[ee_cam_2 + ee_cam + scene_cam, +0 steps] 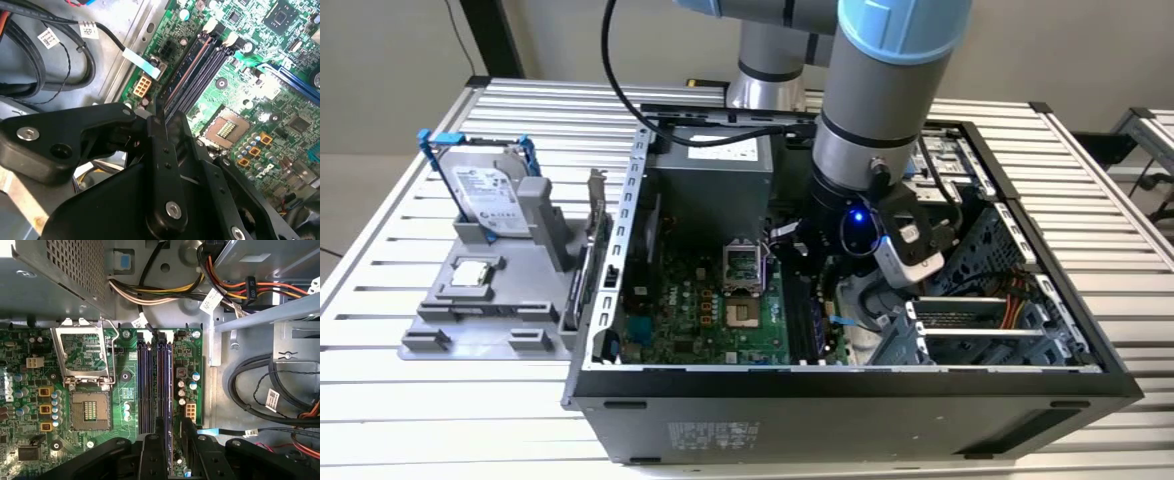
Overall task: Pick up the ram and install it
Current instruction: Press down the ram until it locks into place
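Black gripper [167, 432] over motherboard slots [155, 385], ram [186, 67] partly hidden, fingertips obscured

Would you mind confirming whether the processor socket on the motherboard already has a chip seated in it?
No, in the first wrist view the processor socket lies open with its contact grid bare and its metal frame flipped up.

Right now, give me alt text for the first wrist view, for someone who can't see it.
The black tool hangs over the green motherboard, with the ram standing in one of the dark slots between its fingers. An open processor socket lies beside the slots; cables run along the case wall.
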You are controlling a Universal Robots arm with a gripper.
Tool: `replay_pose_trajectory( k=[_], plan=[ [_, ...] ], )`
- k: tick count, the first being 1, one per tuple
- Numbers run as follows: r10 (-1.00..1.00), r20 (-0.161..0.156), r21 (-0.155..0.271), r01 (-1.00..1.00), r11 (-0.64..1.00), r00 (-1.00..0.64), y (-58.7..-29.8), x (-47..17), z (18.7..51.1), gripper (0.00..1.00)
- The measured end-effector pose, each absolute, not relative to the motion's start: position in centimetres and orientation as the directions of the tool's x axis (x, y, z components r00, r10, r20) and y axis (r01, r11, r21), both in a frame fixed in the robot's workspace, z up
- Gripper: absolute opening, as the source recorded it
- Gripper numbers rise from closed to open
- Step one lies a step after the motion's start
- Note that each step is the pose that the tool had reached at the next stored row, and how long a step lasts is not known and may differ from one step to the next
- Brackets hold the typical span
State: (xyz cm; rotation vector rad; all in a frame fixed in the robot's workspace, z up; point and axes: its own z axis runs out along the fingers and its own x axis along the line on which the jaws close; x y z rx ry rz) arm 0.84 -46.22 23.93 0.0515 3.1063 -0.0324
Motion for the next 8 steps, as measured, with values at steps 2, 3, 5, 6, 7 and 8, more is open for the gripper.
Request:
replay_pose_trajectory(
  k=[2,3,5,6,7,8],
  plan=[
    [0.033,-0.035,-0.020,0.034,0.999,-0.999,-46.23,0.84,23.94,1.00],
    [0.033,-0.035,-0.020,0.034,0.999,-0.999,-46.22,0.84,23.94,1.00],
    [0.033,-0.035,-0.020,0.034,0.999,-0.999,-46.22,0.84,23.94,0.00],
    [0.033,-0.035,-0.020,0.034,0.999,-0.999,-46.23,0.84,23.95,0.00],
    [0.033,-0.035,-0.020,0.034,0.999,-0.999,-46.22,0.84,23.95,0.00],
    [0.033,-0.035,-0.020,0.034,0.999,-0.999,-46.23,0.84,23.95,0.00]
  ],
)
